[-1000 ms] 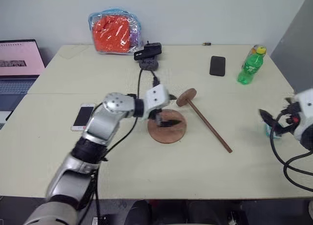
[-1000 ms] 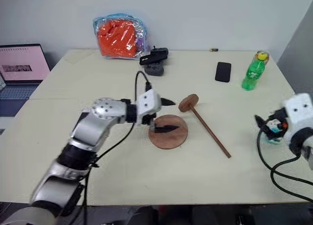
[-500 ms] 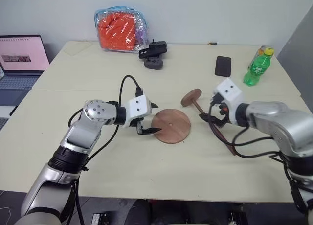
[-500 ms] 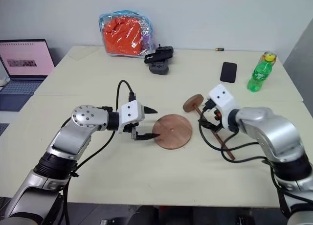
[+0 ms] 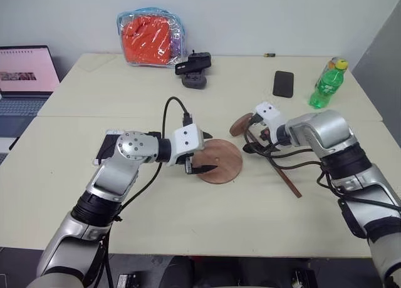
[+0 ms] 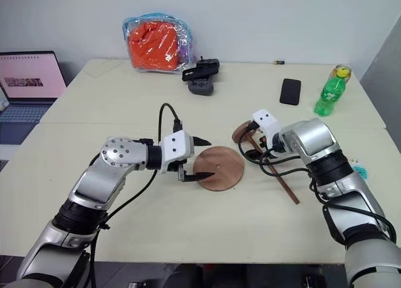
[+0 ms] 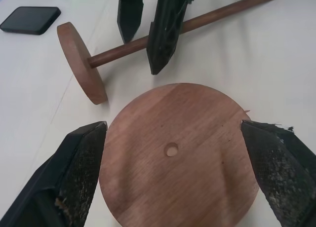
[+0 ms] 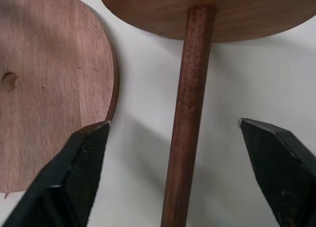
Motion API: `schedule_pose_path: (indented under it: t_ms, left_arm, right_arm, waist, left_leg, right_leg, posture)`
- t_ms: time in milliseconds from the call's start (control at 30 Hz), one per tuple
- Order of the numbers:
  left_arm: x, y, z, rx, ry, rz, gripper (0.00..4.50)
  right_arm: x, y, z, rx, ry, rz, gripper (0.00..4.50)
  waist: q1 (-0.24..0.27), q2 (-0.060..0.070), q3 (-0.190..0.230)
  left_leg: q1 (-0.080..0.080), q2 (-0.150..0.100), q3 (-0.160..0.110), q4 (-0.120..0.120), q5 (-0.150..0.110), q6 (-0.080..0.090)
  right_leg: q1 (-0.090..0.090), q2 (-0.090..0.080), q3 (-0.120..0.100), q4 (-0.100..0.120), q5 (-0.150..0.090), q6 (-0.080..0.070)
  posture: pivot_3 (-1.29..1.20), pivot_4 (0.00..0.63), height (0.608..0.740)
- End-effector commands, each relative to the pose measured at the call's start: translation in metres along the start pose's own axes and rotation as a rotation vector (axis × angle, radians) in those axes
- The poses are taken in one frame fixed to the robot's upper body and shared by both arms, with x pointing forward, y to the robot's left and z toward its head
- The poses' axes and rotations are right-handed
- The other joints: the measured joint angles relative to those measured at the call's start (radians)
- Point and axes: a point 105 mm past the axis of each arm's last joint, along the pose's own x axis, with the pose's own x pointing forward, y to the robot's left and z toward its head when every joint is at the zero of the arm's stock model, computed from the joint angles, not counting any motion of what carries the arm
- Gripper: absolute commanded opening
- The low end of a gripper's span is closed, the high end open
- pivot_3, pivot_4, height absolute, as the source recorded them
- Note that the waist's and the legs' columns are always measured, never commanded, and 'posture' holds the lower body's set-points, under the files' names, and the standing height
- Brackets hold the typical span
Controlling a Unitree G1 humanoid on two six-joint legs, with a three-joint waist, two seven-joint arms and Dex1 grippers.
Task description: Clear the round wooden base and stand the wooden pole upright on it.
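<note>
The round wooden base lies flat mid-table with nothing on it and a small hole at its centre. My left gripper is open, its two fingers spread either side of the base's left edge well above the table. To the right of the base the wooden pole lies on its side, with its end disc on edge. My right gripper is open and points down over the rod near the disc, one finger on each side of it, not gripping.
At the back of the table are a clear pouch with orange contents, a black device, a black phone and a green bottle. A laptop stands off the table's left end.
My right arm swung in from the table's right edge and lowered its open gripper over the pole's rod by the disc. The left gripper has stayed by the base, still open.
</note>
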Motion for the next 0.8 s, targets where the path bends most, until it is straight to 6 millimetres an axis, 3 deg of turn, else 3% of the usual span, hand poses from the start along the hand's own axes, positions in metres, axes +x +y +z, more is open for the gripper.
schedule_pose_path:
  t_ms: [33,167,467,633,800]
  left_arm:
    - [-0.005,0.003,0.009,0.033,-0.02,0.034,4.5]
    - [-0.005,0.001,0.009,0.034,-0.022,0.038,4.5]
    - [-0.007,0.0,0.008,0.034,-0.014,0.046,4.5]
    - [-0.009,0.002,0.006,0.032,-0.006,0.053,4.5]
    - [-0.033,0.011,0.003,-0.058,-0.026,0.103,4.5]
  right_arm:
    - [-0.003,-0.003,0.012,-0.027,-0.02,0.005,3.34]
    - [0.0,-0.001,0.012,-0.027,0.002,0.031,2.59]
    - [-0.001,0.006,0.013,0.02,0.021,0.089,0.29]
    - [-0.003,0.007,0.017,0.055,0.006,0.093,0.27]
    - [-0.043,0.014,0.062,0.032,-0.215,0.096,0.27]
  waist:
    - [0.0,0.0,0.0]
    - [0.0,0.0,0.0]
    - [0.0,0.0,0.0]
    - [0.001,0.0,0.0]
    - [0.0,0.0,0.0]
  left_leg:
    - [0.0,0.0,0.0,0.0,0.0,0.0]
    - [0.0,0.0,0.0,0.0,0.0,0.0]
    - [0.0,0.0,0.0,0.0,0.0,0.0]
    - [0.0,0.0,0.0,0.0,0.0,0.0]
    - [-0.002,0.0,0.0,0.0,0.0,0.0]
  right_leg:
    - [0.0,0.0,0.0,0.0,0.0,0.0]
    - [0.0,0.0,0.0,0.0,0.0,0.0]
    - [0.0,0.0,0.0,0.0,0.0,0.0]
    - [0.0,-0.001,0.0,0.001,0.0,0.0]
    - [-0.005,-0.001,0.001,0.003,0.0,0.0]
  posture:
    - [0.0,0.15,0.74]
    - [0.0,0.15,0.74]
    - [0.0,0.15,0.74]
    - [0.0,0.15,0.74]
    - [0.0,0.15,0.74]
